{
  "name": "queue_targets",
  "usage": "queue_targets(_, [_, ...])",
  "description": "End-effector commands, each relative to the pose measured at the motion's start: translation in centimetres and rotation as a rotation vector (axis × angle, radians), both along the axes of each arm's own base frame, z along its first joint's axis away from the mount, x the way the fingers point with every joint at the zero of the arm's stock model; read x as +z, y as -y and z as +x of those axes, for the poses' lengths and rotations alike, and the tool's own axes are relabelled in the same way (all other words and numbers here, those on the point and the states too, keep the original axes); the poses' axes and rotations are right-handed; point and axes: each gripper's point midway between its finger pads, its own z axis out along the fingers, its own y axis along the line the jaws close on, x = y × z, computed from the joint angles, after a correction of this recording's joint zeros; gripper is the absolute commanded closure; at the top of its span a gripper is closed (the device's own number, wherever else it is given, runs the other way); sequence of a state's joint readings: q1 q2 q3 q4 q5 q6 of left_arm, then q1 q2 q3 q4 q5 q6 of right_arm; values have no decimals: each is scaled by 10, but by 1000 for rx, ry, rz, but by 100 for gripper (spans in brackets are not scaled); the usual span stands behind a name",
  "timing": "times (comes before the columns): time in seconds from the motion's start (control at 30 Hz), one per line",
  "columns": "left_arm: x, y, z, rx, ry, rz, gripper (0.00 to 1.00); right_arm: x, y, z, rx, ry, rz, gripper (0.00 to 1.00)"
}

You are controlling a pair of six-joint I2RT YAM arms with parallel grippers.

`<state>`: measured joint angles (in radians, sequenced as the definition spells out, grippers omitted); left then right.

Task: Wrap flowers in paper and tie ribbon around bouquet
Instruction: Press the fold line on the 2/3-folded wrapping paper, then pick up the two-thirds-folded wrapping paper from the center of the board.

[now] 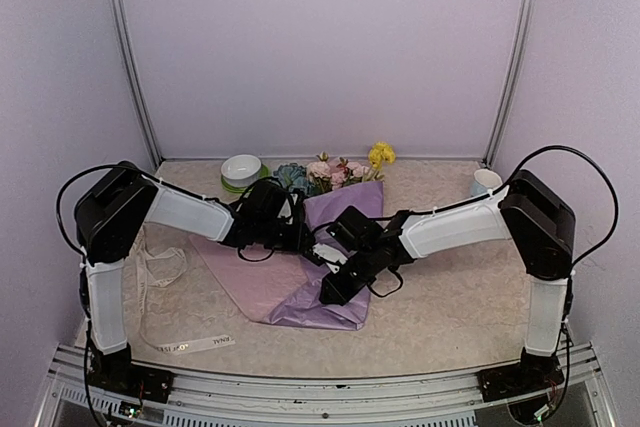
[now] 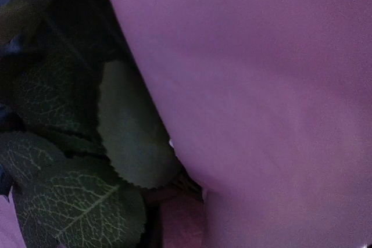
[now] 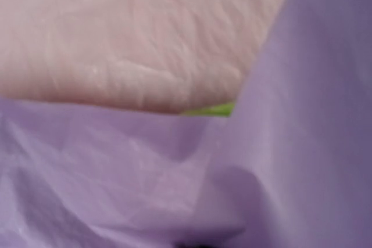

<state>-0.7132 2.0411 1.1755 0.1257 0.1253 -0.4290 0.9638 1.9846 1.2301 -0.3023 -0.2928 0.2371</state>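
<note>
paper [image 1: 300, 309] thin, soft, probably springs open; pinch folded edge near stems of flowers [image 1: 335, 172]. left gripper [image 1: 298, 237], right gripper [image 1: 335, 290] at folds: opening and hold, cannot tell.

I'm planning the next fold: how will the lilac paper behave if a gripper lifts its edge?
Probably floppy: the paper shows soft creases and sagging folds. Likely light and thin, so the flap wrapped over the flowers may spring open or tear if tugged.

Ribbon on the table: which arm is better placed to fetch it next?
Left, likely. The ribbon lies left on the table, near the left arm. The left gripper sits at the bouquet, by its leaves; the right gripper is down on the paper, farther away.
</note>
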Motion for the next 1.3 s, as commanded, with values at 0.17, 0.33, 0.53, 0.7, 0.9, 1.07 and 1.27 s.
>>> queue_targets(0.17, [70, -31, 2, 145, 85, 16, 32, -6, 6, -4, -5, -62, -37, 90])
queue_targets(0.33, [96, -88, -28, 419, 31, -10, 20, -13, 8, -10, 14, -95, -45, 89])
queue_targets(0.53, [64, -99, -131, 501, -163, -70, 21, -14, 9, -10, 10, -105, -55, 89])
queue_targets(0.7, [28, -95, -204, 497, -313, -70, 19, -16, 10, -10, 4, -107, -62, 88])
queue_targets(0.9, [23, -59, -241, 371, -326, -101, 5, -17, 11, -10, 2, -106, -66, 88])
queue_targets(1.07, [-16, -88, -234, 481, -391, -55, 5, -16, 11, -10, 2, -104, -64, 88])
queue_targets(1.27, [-3, -69, -209, 441, -334, -132, 23, -18, 13, -12, 0, -111, -60, 88])
